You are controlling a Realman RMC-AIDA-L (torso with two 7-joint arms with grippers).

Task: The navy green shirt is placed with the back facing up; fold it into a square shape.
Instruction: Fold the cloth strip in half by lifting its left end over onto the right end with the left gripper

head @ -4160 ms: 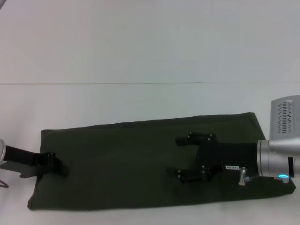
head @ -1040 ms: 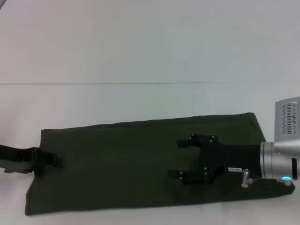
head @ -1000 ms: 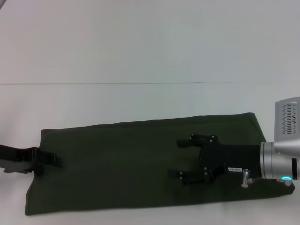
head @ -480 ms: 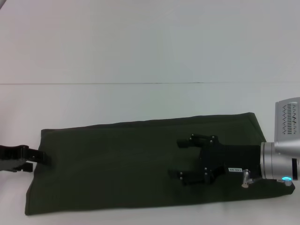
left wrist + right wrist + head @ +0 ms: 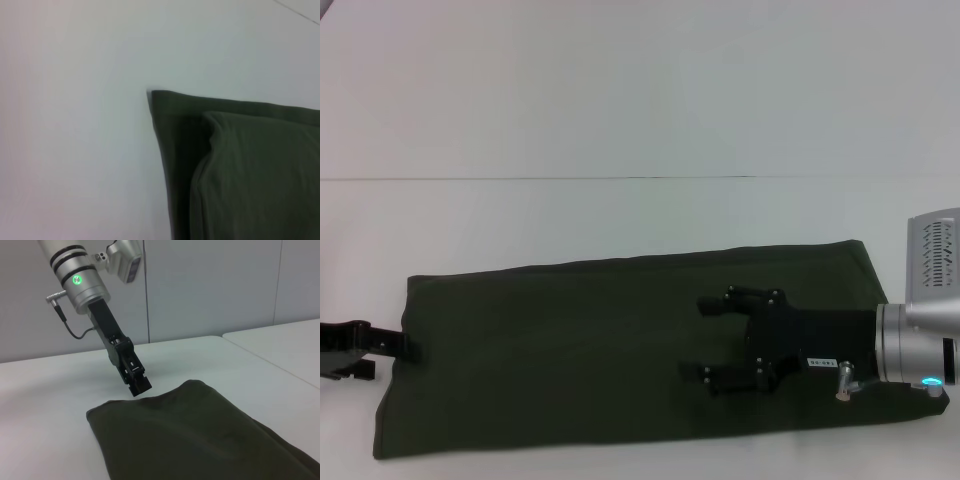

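Observation:
The navy green shirt (image 5: 570, 350) lies flat on the white table as a long dark olive strip running left to right, plain side up. My right gripper (image 5: 693, 337) hovers open over its right part, fingers spread and pointing left, with nothing between them. My left gripper (image 5: 405, 348) sits at the shirt's left edge, just off the cloth and holding nothing. The left wrist view shows a layered corner of the shirt (image 5: 250, 175). In the right wrist view the shirt's (image 5: 200, 440) far end lies just below the left gripper (image 5: 140, 386).
The white table (image 5: 620, 220) stretches bare behind the shirt, with a thin seam line across it. The silver wrist of my right arm (image 5: 910, 345) overhangs the shirt's right end. The shirt's front edge lies close to the table's near side.
My left gripper has let go of the shirt's left edge and drawn back to the left. The shirt's front-left corner now lies a bit farther left. The right gripper has barely moved.

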